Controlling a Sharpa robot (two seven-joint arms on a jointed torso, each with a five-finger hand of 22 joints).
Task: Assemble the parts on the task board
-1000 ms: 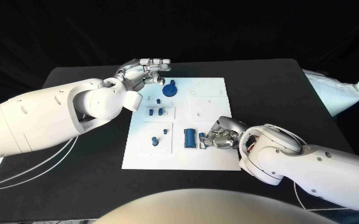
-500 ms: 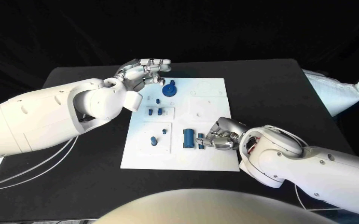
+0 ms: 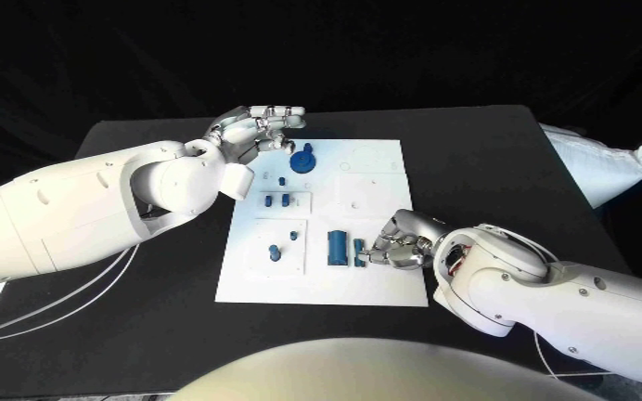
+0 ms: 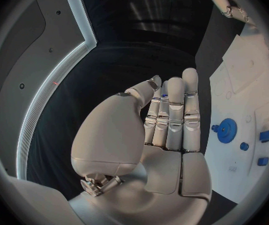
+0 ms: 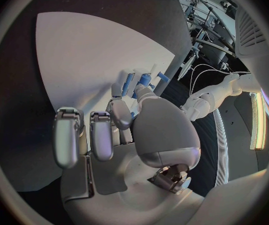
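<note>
Now right hand [image 3: 396,245] fingers touch a blue part [image 3: 360,252].

The right hand [image 3: 397,241] covers the task board [image 3: 375,280] beneath it, and its fingertips [image 5: 123,90] hide part of the small blue part [image 3: 360,254] they meet, so the grip cannot be told. In the left wrist view, the board runs off the edge beyond the left hand [image 4: 162,130]. The small blue pieces [image 3: 276,201] are round or block-shaped.
</note>
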